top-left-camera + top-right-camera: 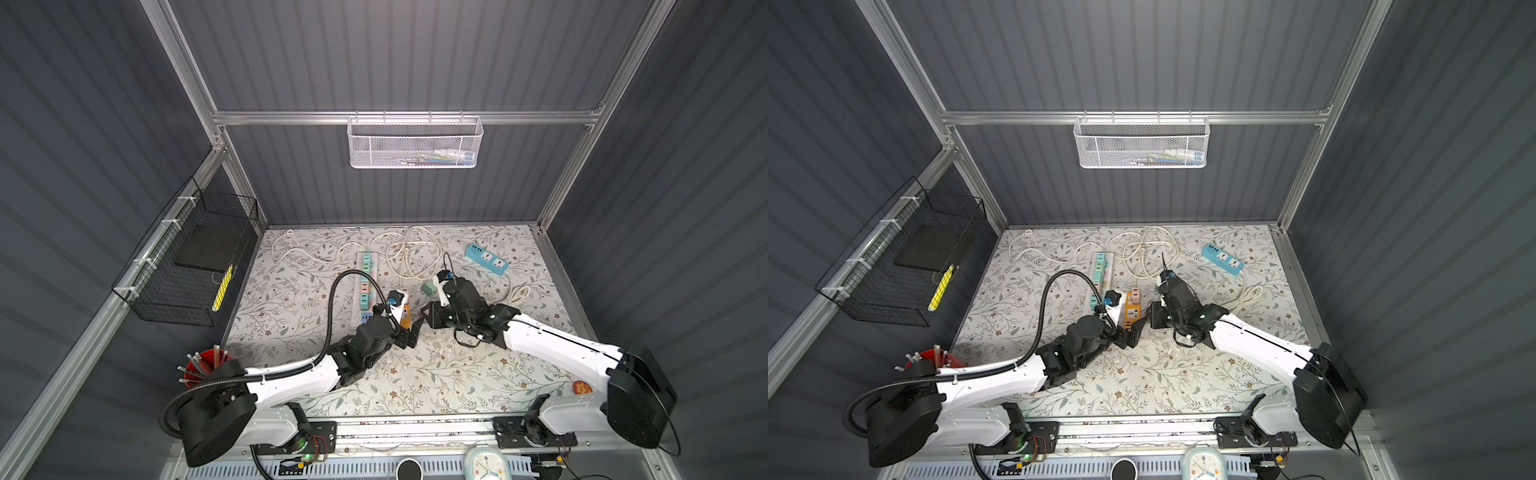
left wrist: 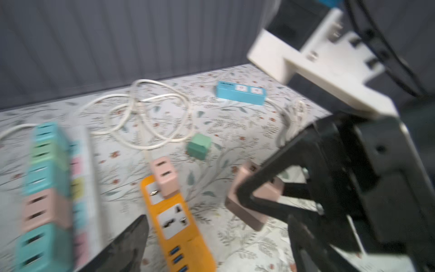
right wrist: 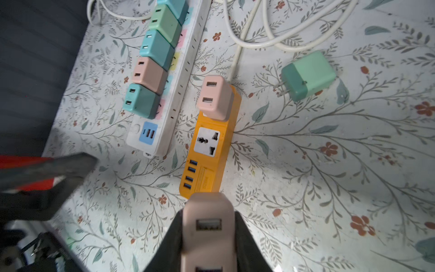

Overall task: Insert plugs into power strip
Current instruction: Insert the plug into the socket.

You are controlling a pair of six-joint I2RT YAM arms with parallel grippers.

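Right jaws clamped tight on one pink plug [image 3: 208, 226], black fingers [image 3: 170, 237] pressing its two sides, USB face toward the wrist camera. The plug is held in the air to the right of the orange strip [image 3: 204, 181], well above the bench [image 3: 329, 164]. Wide-spread left jaws hold nothing; one finger [image 2: 127, 245] shows near the orange strip, left wrist view blurred. Both sets of tips nearly meet in both top views. Plugs total eight: one in the right jaws; one pink seated plug [image 3: 213, 97] in the orange strip's cord-end socket; row of five plugs [image 3: 154, 48] packed side by side on the white strip [image 3: 164, 134], three teal, one mint green, one pink; one loose green plug [image 3: 308, 75] on its side on the bench, two prongs out, near the orange strip, not touching. Strips total three: white, orange, and the blue strip [image 1: 486, 259], well apart at the far right, no plug in it. Orange strip has one free socket and four blue USB ports. Tangled white cords [image 3: 259, 35] loop behind the strips. Two baskets on the walls: white mesh basket [image 1: 415, 141] at the back, black wire basket [image 1: 187, 266] on the left.
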